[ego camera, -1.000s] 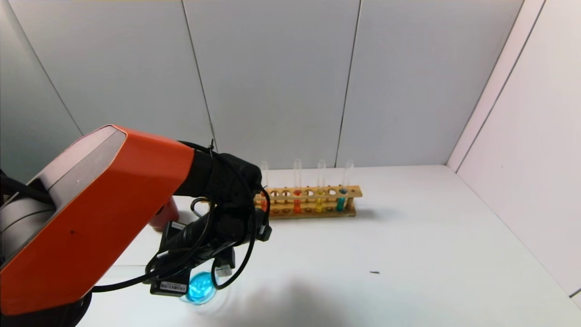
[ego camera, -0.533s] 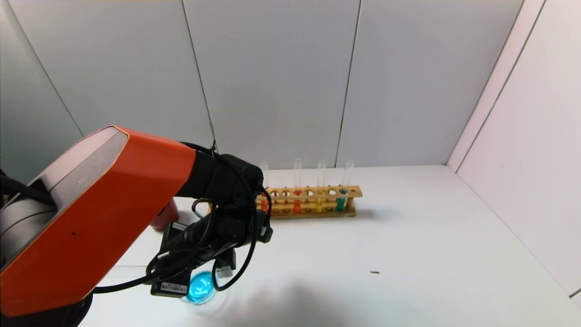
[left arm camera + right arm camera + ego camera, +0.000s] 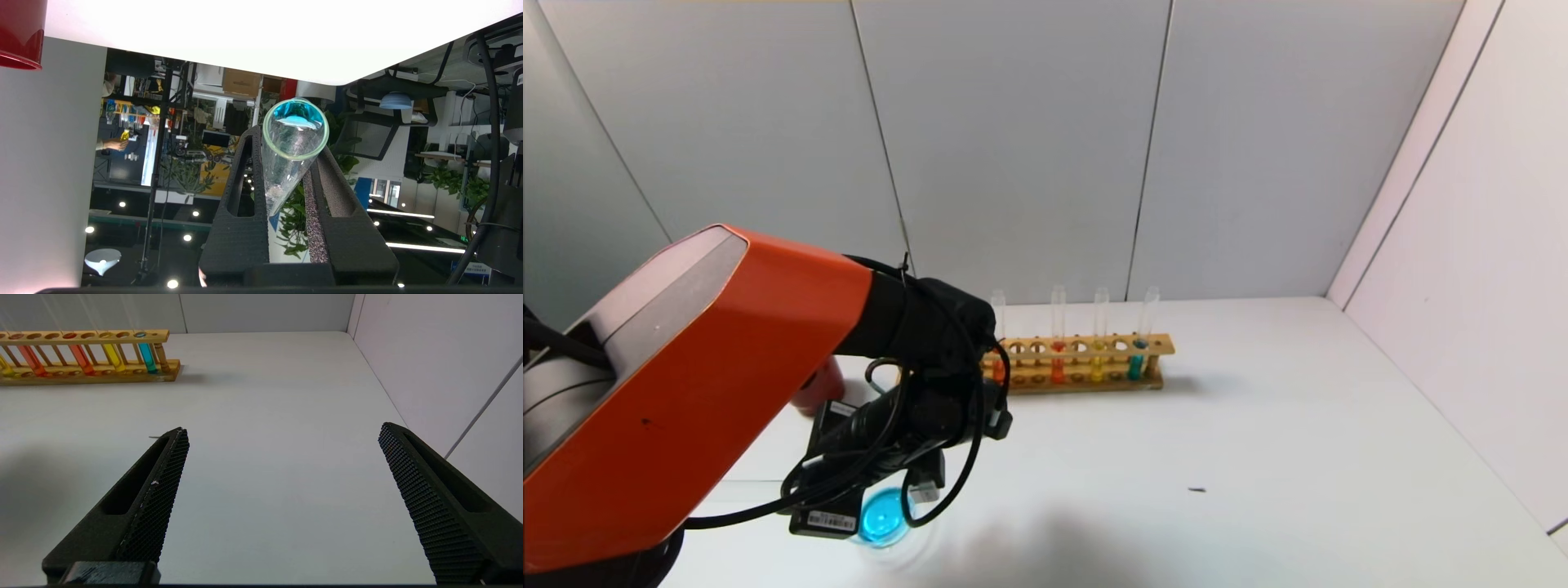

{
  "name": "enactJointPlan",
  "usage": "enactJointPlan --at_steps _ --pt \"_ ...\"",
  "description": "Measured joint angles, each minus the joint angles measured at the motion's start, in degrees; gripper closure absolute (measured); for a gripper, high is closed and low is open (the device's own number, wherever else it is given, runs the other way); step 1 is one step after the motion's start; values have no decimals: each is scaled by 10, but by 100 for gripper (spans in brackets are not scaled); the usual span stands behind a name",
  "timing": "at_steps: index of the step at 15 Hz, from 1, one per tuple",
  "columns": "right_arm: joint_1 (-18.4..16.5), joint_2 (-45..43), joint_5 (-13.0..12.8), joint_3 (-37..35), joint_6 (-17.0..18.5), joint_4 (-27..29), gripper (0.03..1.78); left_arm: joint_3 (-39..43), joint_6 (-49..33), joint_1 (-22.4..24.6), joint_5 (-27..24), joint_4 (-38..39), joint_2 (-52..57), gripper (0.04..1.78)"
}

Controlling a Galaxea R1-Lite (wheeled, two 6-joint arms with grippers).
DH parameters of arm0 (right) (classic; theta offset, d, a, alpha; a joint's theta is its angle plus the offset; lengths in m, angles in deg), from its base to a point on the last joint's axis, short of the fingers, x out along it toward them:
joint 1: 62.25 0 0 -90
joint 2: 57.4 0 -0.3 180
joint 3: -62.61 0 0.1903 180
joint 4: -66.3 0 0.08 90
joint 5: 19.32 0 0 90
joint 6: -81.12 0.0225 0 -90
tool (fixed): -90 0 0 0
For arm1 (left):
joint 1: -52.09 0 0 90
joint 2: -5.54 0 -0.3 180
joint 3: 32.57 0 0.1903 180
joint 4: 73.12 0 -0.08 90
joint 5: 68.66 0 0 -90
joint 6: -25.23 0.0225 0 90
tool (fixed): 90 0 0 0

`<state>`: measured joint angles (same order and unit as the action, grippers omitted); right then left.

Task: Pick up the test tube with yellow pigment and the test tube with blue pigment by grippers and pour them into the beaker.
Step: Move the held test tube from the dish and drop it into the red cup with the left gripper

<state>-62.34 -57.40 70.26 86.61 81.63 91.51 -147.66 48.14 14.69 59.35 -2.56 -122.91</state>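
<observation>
Left claw (image 3: 286, 179) clamped on test tube with blue pigment (image 3: 291, 151), tipped mouth-down over beaker (image 3: 884, 518) at near-left of counter (image 3: 1258, 457); beaker holds blue liquid. Judgement: hold tilt steady, drain fully, keep mouth inside rim. Test tube with yellow pigment (image 3: 1098, 347) upright in wooden rack (image 3: 1086, 363). Right claw (image 3: 282, 498) wide apart, idle above counter.

Head view was bright and even, lit from above; a soft broad shadow lay on the desk (image 3: 1258, 425) near its front edge, a thin one beside the rack (image 3: 1078, 367) toward the right edge. The beaker (image 3: 882, 518) glowed blue by the front-left corner. Left wrist view was blown out white over the desk, dark elsewhere with point-light speckle; the held tube (image 3: 292, 147) was sharp. Right wrist view was evenly lit and sharp, with a grey shadow at the left side.
</observation>
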Motion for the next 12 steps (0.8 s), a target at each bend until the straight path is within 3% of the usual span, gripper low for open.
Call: enactJointPlan --at_steps 12 --pt "0 0 0 0 0 0 11 15 -17 33 -23 26 52 151"
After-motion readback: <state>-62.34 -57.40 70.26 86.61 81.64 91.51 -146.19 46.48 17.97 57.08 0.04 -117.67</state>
